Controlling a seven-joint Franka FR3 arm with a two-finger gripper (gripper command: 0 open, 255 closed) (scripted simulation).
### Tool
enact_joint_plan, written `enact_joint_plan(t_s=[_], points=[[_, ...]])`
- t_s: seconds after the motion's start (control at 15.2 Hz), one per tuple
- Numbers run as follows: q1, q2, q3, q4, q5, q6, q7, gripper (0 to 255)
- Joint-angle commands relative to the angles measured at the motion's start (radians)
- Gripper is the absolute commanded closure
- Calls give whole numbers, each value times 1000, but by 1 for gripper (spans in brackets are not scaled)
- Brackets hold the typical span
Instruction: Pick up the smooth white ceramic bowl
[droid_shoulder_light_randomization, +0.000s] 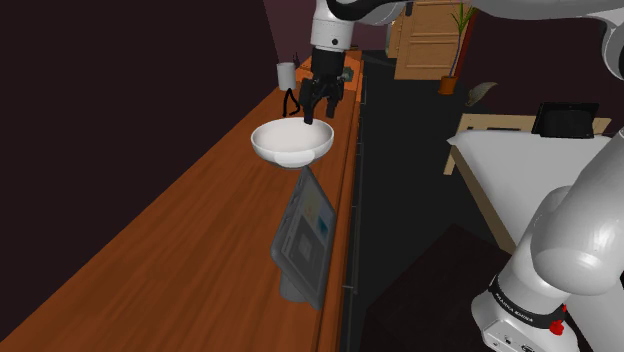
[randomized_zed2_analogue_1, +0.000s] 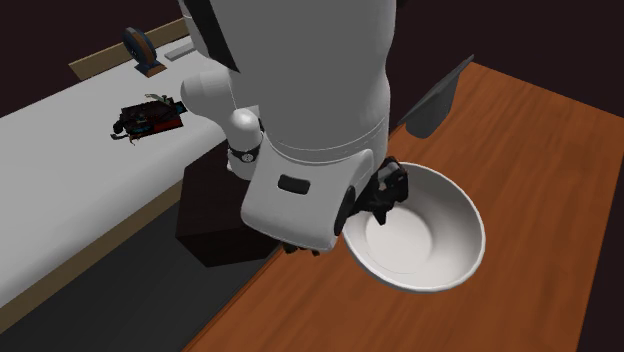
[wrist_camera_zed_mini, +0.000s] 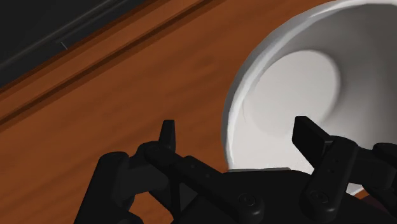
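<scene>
Wrist view: unclenched claw (wrist_camera_zed_mini: 236, 130) astride rim of white bowl (wrist_camera_zed_mini: 299, 76); grey panel (droid_shoulder_light_randomization: 305, 235) near on counter (droid_shoulder_light_randomization: 180, 240)

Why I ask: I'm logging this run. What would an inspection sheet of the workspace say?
Surface: long brown wooden counter.
Job's things: white bowl, upright, near the counter's edge.
Clutter: flat grey slab at the counter's edge; white cup at the far end.
Grippers: gripper open, fingers either side of the bowl's rim, not clasping it.
Cables: nothing seen.
Surroundings: white table, wooden dresser, potted plant.
</scene>
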Motion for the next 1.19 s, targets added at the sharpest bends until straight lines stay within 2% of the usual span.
enact_joint_plan(t_s=[0.0,0.07,0.66,1.12], points=[[0,-3,0,-13,0,11,-2,0],[0,-2,0,-16,0,14,-3,255],[0,-2,0,-13,0,11,-2,255],[-1,20,-1,108,-4,-86,13,255]])
